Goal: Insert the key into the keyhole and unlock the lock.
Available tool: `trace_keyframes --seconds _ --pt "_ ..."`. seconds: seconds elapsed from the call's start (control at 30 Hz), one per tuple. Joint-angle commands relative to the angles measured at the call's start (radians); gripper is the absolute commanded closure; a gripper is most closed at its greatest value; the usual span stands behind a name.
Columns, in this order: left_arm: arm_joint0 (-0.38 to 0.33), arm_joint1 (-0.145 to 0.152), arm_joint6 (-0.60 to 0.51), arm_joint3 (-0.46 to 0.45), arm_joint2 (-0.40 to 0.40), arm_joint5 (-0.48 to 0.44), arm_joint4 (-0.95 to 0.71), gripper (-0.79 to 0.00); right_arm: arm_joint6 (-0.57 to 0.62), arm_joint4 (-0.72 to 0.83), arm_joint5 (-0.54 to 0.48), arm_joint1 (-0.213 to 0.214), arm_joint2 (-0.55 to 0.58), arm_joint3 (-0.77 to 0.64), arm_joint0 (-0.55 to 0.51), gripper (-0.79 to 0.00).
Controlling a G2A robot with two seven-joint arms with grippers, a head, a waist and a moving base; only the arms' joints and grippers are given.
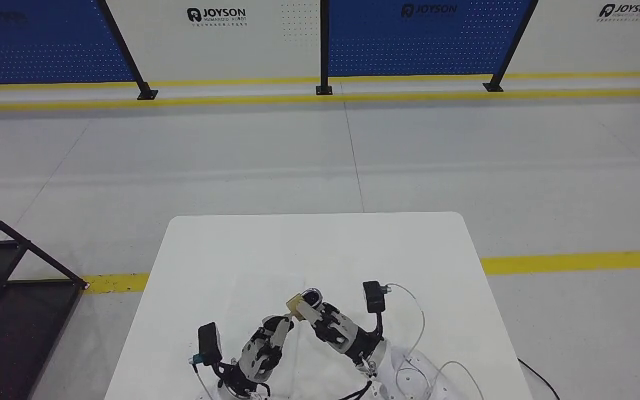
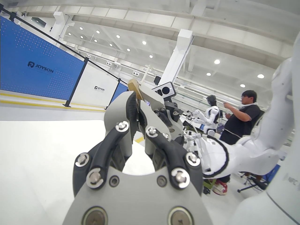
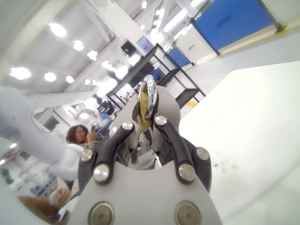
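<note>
You had the brass padlock (image 3: 143, 108) with chrome shackle clamped tight in the right gripper (image 3: 148, 101) above the white table (image 1: 300, 250); the left gripper (image 2: 136, 101) pinched a small brass key (image 2: 133, 86) just beside it.

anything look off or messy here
Only a scatter of small dark specks on the white table; they are too small to identify. The padlock is clamped in the right gripper and looks undamaged.
</note>
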Motion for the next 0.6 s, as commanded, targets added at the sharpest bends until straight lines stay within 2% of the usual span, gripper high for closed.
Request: trace_keyframes --seconds 0.0,0.1,0.23,0.27,0.33,0.37,0.43,0.57 --pt "-0.004 0.0 0.017 0.008 0.004 0.017 0.015 0.0 0.001 -0.006 0.002 0.001 0.0 -0.002 -0.001 0.0" --pt "-0.01 -0.002 0.032 0.022 0.018 0.032 0.018 0.0 0.005 -0.016 0.003 0.001 0.0 -0.004 -0.002 0.0" --pt "-0.019 -0.003 0.0 0.03 0.038 0.0 -0.046 0.0 -0.017 -0.039 0.007 0.002 0.007 -0.01 -0.003 0.0" --pt "-0.021 -0.003 -0.011 0.033 0.039 -0.011 -0.058 -0.095 -0.027 -0.05 0.005 0.002 0.007 -0.011 -0.006 0.0" --pt "-0.022 -0.001 -0.032 0.037 0.042 -0.032 -0.08 -0.231 -0.038 -0.066 -0.001 0.002 0.006 -0.012 -0.011 0.0" --pt "-0.024 -0.001 -0.045 0.038 0.042 -0.045 -0.096 -0.262 -0.043 -0.073 -0.003 0.002 0.006 -0.012 -0.013 0.0" --pt "-0.022 0.002 -0.079 0.032 0.043 -0.079 -0.139 -0.311 -0.052 -0.084 -0.005 0.002 0.007 -0.014 -0.017 0.0" --pt "-0.016 0.009 -0.146 0.024 0.029 -0.146 -0.213 -0.299 -0.058 -0.092 -0.015 0.004 0.008 -0.015 -0.022 0.0"
